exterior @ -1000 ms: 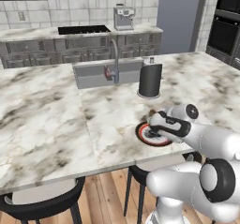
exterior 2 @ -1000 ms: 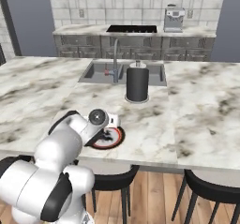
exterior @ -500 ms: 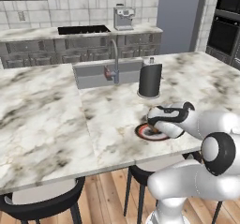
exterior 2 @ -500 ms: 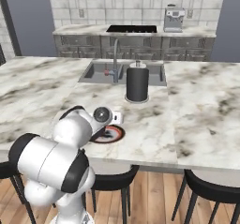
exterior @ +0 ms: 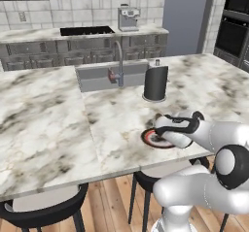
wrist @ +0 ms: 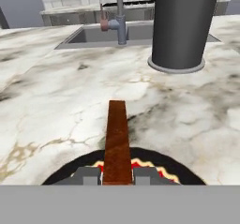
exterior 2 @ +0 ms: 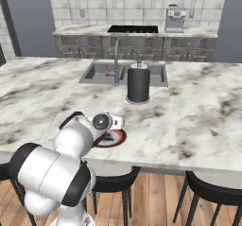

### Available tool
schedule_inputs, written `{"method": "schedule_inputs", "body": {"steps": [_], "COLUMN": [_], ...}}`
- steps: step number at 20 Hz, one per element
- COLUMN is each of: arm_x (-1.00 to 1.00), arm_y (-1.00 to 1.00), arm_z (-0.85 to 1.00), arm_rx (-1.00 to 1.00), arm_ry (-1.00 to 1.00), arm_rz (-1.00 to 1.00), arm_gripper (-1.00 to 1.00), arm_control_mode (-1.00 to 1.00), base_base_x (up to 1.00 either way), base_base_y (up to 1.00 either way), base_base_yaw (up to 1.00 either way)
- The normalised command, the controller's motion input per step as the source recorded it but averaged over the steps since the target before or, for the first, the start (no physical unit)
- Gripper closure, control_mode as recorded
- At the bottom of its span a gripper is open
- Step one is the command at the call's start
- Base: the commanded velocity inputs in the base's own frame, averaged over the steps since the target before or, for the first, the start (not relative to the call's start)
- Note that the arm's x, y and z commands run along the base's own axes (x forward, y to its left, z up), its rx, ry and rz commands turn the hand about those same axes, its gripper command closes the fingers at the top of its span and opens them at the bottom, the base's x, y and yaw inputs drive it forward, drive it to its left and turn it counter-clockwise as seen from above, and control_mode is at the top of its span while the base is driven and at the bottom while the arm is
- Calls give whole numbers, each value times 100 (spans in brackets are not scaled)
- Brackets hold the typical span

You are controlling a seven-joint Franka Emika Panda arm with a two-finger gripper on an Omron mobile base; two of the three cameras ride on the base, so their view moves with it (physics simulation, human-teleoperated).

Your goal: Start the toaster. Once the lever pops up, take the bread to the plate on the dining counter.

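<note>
Tool (wrist: pixel 117 175) pinching bread (wrist: pixel 116 138) edge-on between 2 fingers (wrist: pixel 87 175), slice upright, directly above plate (wrist: pixel 70 171). Plate sits near front edge of worktop (exterior: pixel 53 124). Dark cylinder (exterior: pixel 155 83) stands beyond plate, beside sink (exterior: pixel 99 75).

White arm (exterior: pixel 214 134) folded low, reaching toward 9 o'clock, gripper (wrist: pixel 117 175) level, fingers (wrist: pixel 88 175) pinched on the bread (wrist: pixel 116 138)
</note>
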Motion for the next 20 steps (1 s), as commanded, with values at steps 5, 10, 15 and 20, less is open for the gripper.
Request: {"method": "schedule_inputs", "body": {"steps": [5,10,15,20], "arm_x": [-29,-6,-10,-1], "arm_y": [0,0,0,0], "arm_z": [15,19,3,-6], "arm_rx": [0,0,0,0], "arm_ry": [2,13,15,4], "arm_rz": [-2,-1,0,0], "arm_gripper": [100,100,100,100], "arm_control_mode": [-100,-100,-100,-100], "base_base_x": [0,0,0,0], "base_base_y": [0,0,0,0], "base_base_yaw": [0,0,0,0]}}
